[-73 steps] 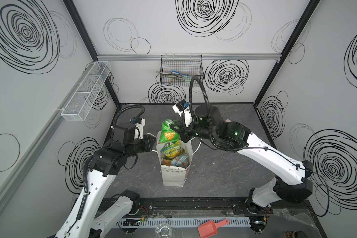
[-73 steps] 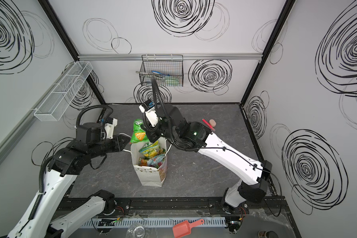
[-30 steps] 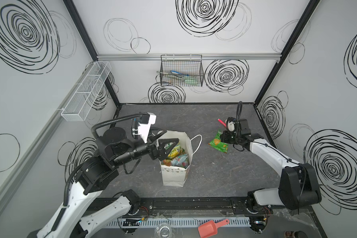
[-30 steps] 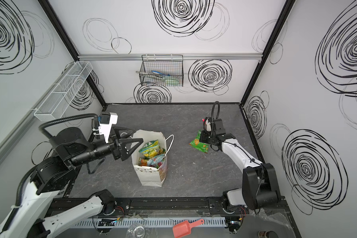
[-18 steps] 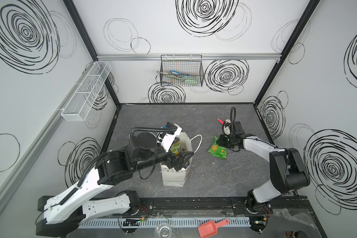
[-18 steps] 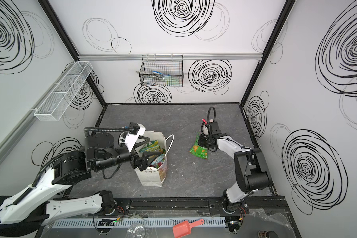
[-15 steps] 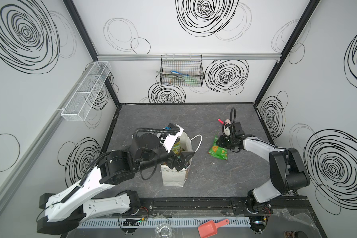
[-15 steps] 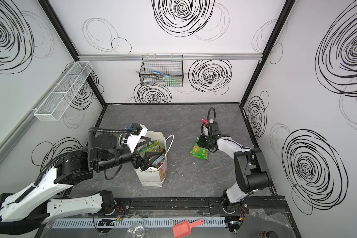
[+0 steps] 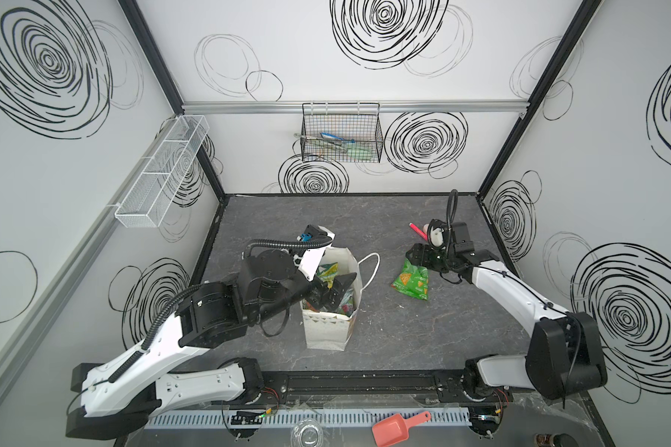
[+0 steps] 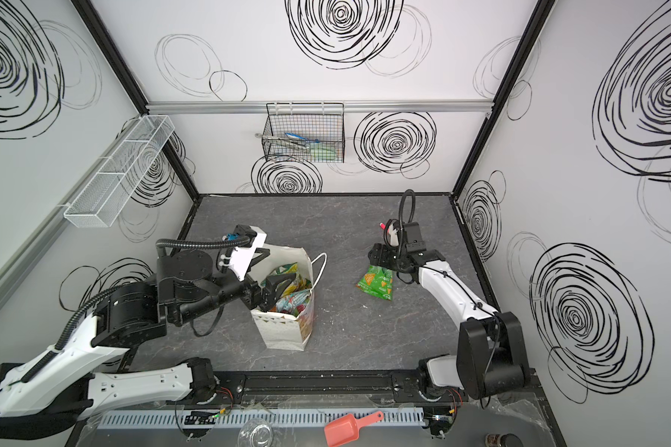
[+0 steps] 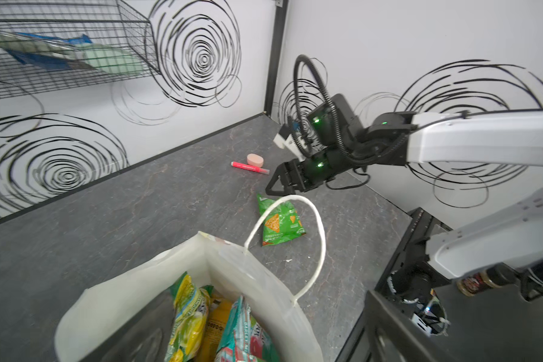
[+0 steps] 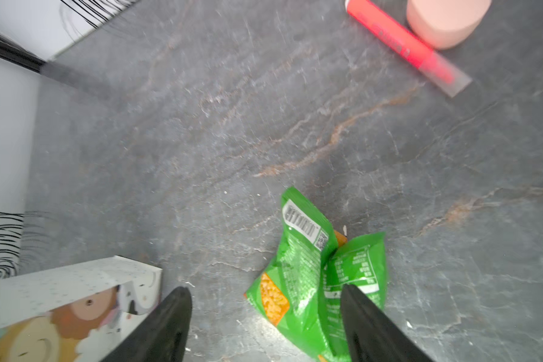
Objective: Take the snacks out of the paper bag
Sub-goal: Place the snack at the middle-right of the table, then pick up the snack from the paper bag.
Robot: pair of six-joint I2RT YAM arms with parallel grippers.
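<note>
Snacks point(image 11: 188, 313): crinkly foil, in boxy paper bag point(image 10: 287, 333); green packet point(image 9: 411, 284) outside; left gripper point(image 9: 332, 292), right gripper point(image 9: 414, 258) unclenched.

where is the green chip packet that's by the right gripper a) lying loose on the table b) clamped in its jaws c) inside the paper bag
a, the green chip packet lies flat on the table while the right gripper stands open just above one end, gripping nothing.
</note>
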